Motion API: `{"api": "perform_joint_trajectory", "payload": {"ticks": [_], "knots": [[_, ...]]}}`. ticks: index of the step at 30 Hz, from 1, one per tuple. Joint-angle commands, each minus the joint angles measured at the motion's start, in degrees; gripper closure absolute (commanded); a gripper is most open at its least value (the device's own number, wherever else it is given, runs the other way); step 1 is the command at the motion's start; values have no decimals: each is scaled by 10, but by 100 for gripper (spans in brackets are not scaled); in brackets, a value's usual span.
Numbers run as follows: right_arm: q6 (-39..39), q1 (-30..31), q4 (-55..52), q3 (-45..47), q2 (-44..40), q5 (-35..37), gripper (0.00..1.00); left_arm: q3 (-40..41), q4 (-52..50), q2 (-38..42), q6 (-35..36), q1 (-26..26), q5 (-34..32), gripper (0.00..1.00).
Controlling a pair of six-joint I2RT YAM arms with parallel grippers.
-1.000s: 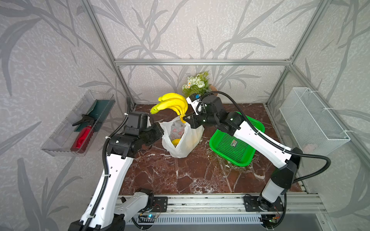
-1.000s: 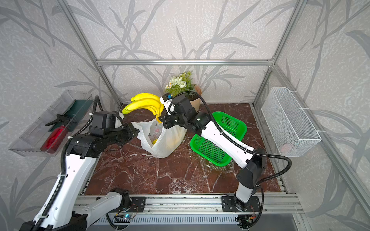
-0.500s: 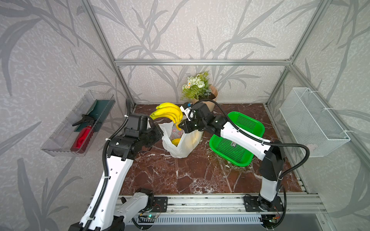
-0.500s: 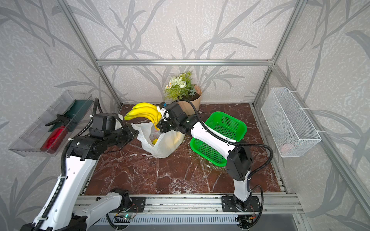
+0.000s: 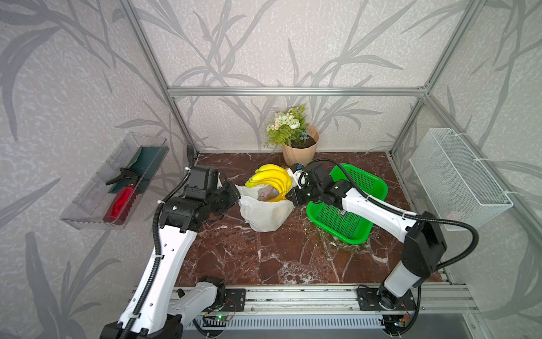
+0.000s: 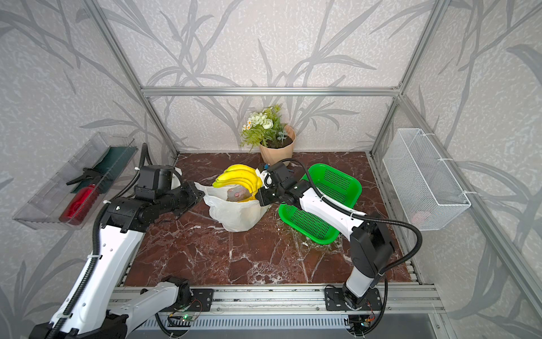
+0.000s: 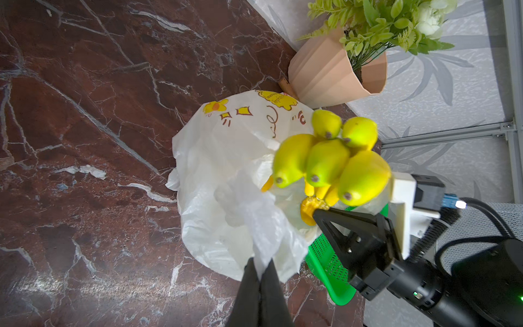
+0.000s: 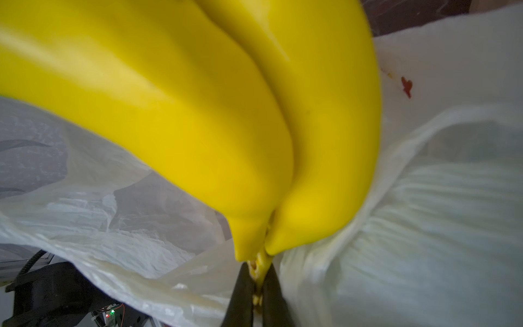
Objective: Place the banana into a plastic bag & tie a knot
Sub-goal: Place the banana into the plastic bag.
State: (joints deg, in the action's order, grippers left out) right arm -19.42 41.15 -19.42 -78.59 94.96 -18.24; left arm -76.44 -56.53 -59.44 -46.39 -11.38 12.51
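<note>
A yellow banana [image 5: 271, 179] bunch hangs at the mouth of the white plastic bag [image 5: 267, 214], which stands on the marble floor. The stem end is just inside the rim and the fruit tips stick out above it. My right gripper [image 8: 259, 271] is shut on the banana [image 8: 198, 113] stem, at the bag's right rim [image 6: 258, 195]. My left gripper [image 7: 261, 263] is shut on a bunched strip of the plastic bag [image 7: 226, 170] at its left edge, holding that side up. Both top views show the banana [image 6: 239, 179] over the open bag [image 6: 234, 214]. No knot is in view.
A green perforated basket [image 5: 349, 211] lies just right of the bag, under my right arm. A potted plant [image 5: 299, 149] stands behind the bag. A clear tray with a red spray bottle [image 5: 121, 199] hangs on the left wall, a white wire basket [image 5: 457, 176] on the right wall.
My right gripper has brought the banana down from well above the bag to its mouth. The right arm has folded lower. The left gripper has kept its hold on the bag.
</note>
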Motion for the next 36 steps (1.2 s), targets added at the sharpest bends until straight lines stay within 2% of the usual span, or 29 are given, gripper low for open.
{"api": "perform_joint_trajectory", "payload": {"ticks": [1,14,18,23,26,32,36], "knots": [[5,-4,11,13,-39,-3,100,4,0,2,-11,-2,1,100],[90,-3,-106,37,-65,28,100,3,17,5,-27,-4,22,100],[121,8,-159,1,-48,52,100,4,22,4,-27,-8,33,100],[139,30,-278,-55,-27,106,100,12,43,6,-10,-17,56,100],[139,52,-345,-82,-10,132,100,24,77,8,4,-40,68,100],[102,69,-437,-125,25,124,100,42,102,8,63,-128,96,100],[82,75,-485,-173,62,122,100,85,129,33,70,-175,130,100]]}}
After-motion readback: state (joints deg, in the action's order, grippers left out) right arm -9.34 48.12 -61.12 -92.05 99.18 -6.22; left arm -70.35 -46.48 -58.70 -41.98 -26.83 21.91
